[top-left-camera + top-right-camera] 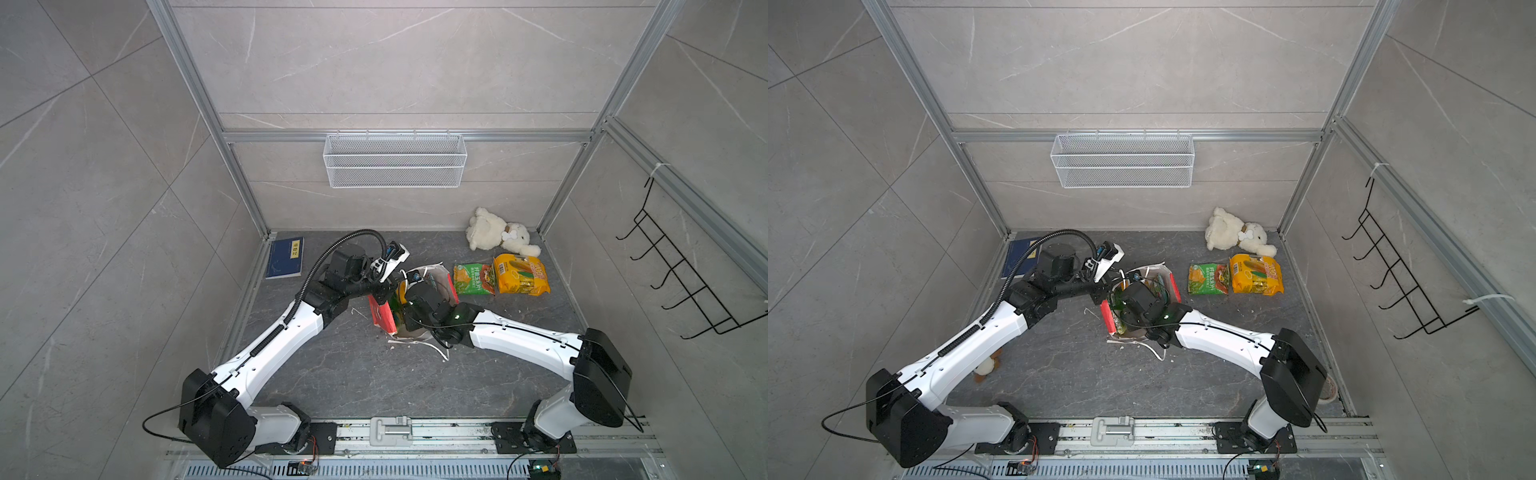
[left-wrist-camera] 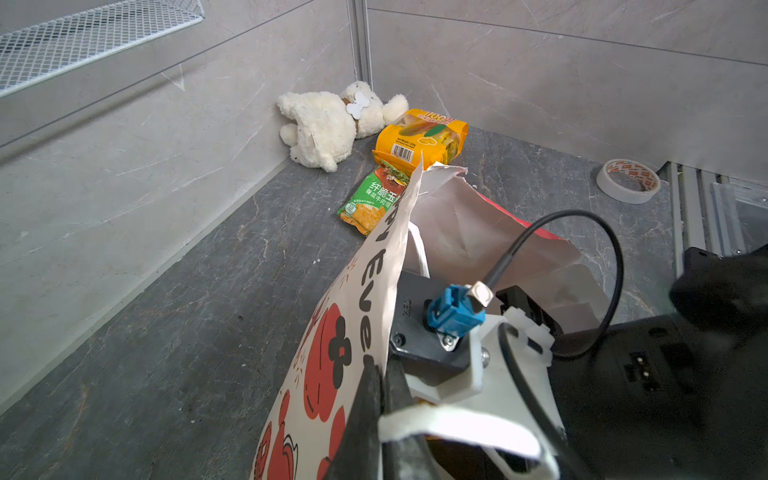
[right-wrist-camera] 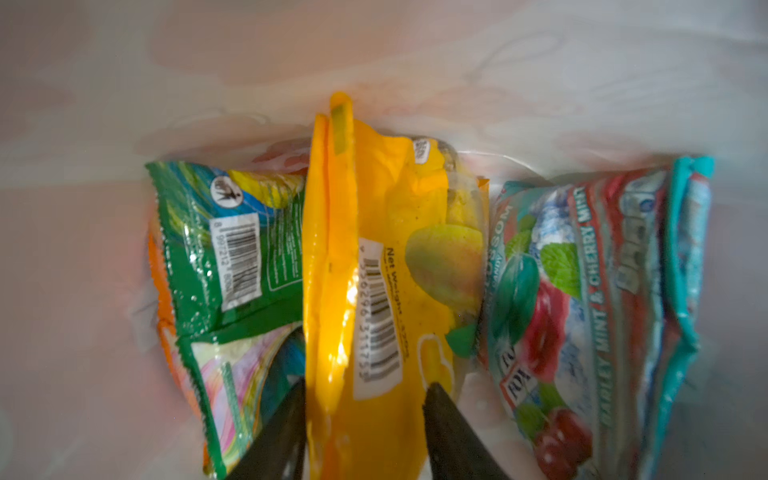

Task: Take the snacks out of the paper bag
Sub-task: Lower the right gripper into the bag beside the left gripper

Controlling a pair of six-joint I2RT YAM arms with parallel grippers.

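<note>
Our left gripper [image 2: 380, 384] pinches the paper bag [image 2: 332, 353] rim tight. Our right gripper [image 3: 365, 386] has the yellow packet [image 3: 395, 199] between its fingers; we cannot tell if it squeezes.

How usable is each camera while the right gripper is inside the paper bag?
Right wrist view: pink-tinted and soft, with glare streaks on the yellow packet. Left wrist view: distant things sharp, the paper bag edge nearest the lens soft. Both top views: evenly lit, sharp, frame posts splayed by the wide lens.
</note>
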